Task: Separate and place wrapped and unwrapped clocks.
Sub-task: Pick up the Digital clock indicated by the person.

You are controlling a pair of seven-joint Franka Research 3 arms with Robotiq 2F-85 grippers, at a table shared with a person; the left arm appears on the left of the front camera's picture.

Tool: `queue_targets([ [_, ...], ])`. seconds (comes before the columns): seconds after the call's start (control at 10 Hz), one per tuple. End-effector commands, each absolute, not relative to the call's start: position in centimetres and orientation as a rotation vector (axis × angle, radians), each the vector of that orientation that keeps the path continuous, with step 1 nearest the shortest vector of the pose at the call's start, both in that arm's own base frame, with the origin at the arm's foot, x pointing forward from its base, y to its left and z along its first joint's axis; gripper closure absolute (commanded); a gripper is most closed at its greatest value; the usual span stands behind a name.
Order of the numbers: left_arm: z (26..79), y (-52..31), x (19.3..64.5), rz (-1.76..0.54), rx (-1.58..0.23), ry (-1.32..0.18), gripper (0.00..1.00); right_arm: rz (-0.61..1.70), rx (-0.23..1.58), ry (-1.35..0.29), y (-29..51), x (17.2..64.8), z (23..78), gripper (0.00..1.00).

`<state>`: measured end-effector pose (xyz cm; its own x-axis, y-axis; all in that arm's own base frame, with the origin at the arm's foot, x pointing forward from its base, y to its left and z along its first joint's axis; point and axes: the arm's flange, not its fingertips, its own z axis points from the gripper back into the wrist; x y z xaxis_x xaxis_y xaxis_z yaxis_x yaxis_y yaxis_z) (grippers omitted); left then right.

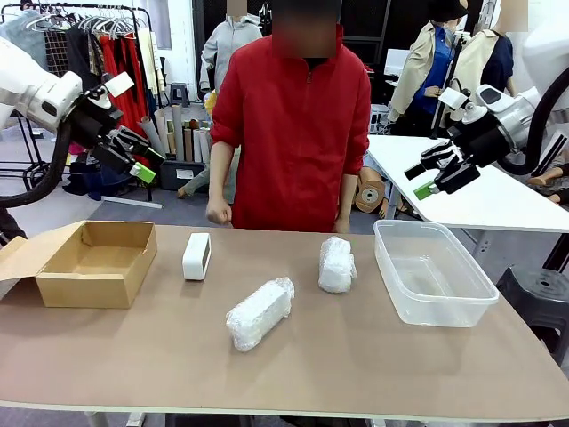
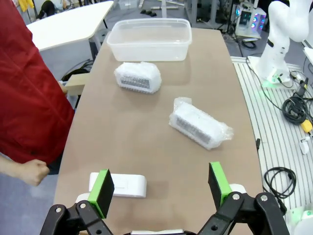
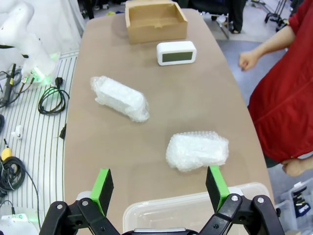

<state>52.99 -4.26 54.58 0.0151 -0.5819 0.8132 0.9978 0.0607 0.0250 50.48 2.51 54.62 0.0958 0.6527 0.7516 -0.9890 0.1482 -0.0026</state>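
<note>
A bare white clock (image 1: 196, 256) stands on edge on the brown table, left of centre; it also shows as the bare clock (image 2: 118, 185) and the bare clock (image 3: 176, 53) with its dark face toward the tub. Two bubble-wrapped bundles lie on the table: one near the middle front (image 1: 259, 313) (image 2: 199, 123) (image 3: 119, 98), one farther right (image 1: 337, 264) (image 2: 137, 77) (image 3: 197, 150). My left gripper (image 1: 140, 155) (image 2: 162, 189) hangs open high above the left end. My right gripper (image 1: 436, 174) (image 3: 160, 186) hangs open high above the right end. Neither touches anything.
An open brown cardboard box (image 1: 91, 262) (image 3: 155, 20) sits at the table's left end. A clear plastic tub (image 1: 431, 270) (image 2: 149, 39) (image 3: 195, 213) sits at the right end. A person in a red top (image 1: 296, 124) stands at the far edge, fists at the table edge.
</note>
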Motion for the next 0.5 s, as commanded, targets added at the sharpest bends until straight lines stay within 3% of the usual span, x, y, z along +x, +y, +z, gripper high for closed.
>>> queue_targets([
  [0.0, 54.61, -4.24, 52.99, -1.399, -0.693, -0.774, 0.0, 1.331, 0.6, -0.703, 2.53, 50.48, 54.72, 0.0],
  [0.4, 54.61, -4.24, 52.99, -1.399, -0.693, -0.774, 0.0, 1.331, 0.6, -0.703, 2.53, 50.48, 54.72, 0.0],
])
